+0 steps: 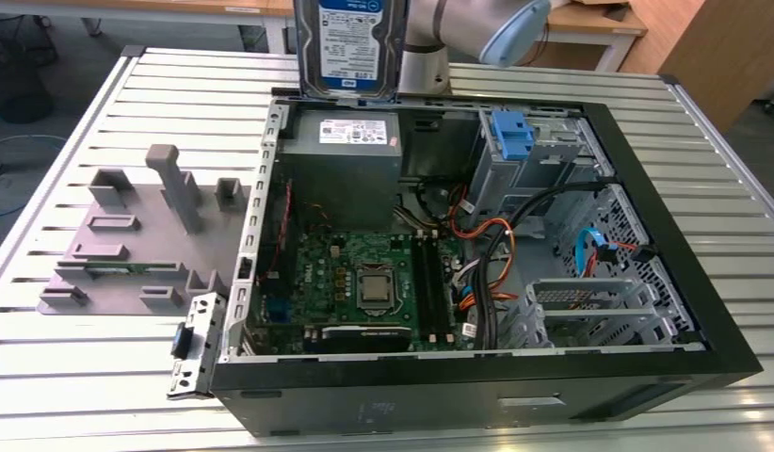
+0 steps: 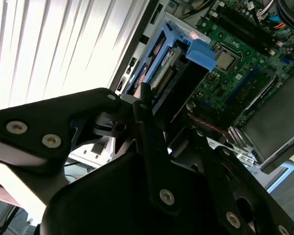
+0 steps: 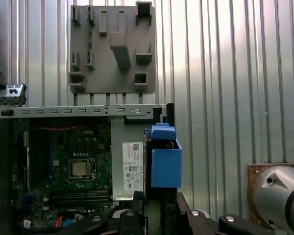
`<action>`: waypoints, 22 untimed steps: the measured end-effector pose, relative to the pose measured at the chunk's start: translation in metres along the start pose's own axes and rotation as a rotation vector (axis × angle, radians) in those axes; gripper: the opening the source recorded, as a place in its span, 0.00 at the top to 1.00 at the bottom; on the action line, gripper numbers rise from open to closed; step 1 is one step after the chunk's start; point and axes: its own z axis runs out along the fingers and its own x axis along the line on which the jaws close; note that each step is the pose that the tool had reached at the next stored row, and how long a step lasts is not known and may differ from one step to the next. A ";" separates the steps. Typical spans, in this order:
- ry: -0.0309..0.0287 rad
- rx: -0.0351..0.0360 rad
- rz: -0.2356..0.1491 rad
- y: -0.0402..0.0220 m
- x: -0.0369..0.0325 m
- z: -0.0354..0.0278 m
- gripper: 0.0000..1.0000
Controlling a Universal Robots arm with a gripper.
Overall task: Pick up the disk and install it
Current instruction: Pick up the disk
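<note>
Pick-up looks done. The step in hand is the carry toward the case; install not yet done. The gripper (image 3: pixel 159 204) is closed on the disk (image 1: pixel 349 42), w/ fingers (image 2: pixel 146 115) clamped on either side of it and nothing else held.

The disk is off the table and upright, at top centre of the exterior view. It hangs over the back edge of the open PC case (image 1: pixel 425 395), just above the power supply (image 1: pixel 343 151).

My read: what's left calls for squaring the drive to a bay and keeping it clear of the loose cables (image 1: pixel 488 254). Candidate bays are the metal drive cage (image 1: pixel 575 301) at lower right of the exterior view and the slot by the blue latch (image 1: pixel 510 132) at upper right. Can't tell which is meant.

Look of the disk: flat silver body, white-and-blue label facing the exterior cam. It sits in a bright blue carrier frame (image 3: pixel 165 166), which shows in both wrist views w/ a tab at one end.
</note>
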 end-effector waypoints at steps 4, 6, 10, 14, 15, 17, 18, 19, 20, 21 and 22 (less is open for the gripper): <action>0.0000 0.0000 0.000 -0.0095 -0.0004 0.0000 0.65; 0.0001 0.0000 0.000 -0.0145 -0.0007 0.0000 0.65; 0.0000 0.0000 0.000 -0.0245 -0.0011 0.0000 0.65; 0.0000 0.0000 0.000 -0.0357 -0.0016 0.0000 0.65; 0.0000 0.0000 0.000 -0.0383 -0.0017 0.0001 0.65; 0.0001 0.0000 0.000 -0.0435 -0.0019 0.0002 0.65; 0.0000 0.0000 0.000 -0.0457 -0.0020 0.0002 0.65; 0.0000 0.0001 0.000 -0.0479 -0.0021 0.0003 0.65; 0.0000 0.0000 0.000 -0.0507 -0.0022 0.0003 0.65; 0.0000 0.0000 0.000 -0.0531 -0.0023 0.0002 0.65; 0.0001 -0.0001 0.000 -0.0554 -0.0024 0.0002 0.65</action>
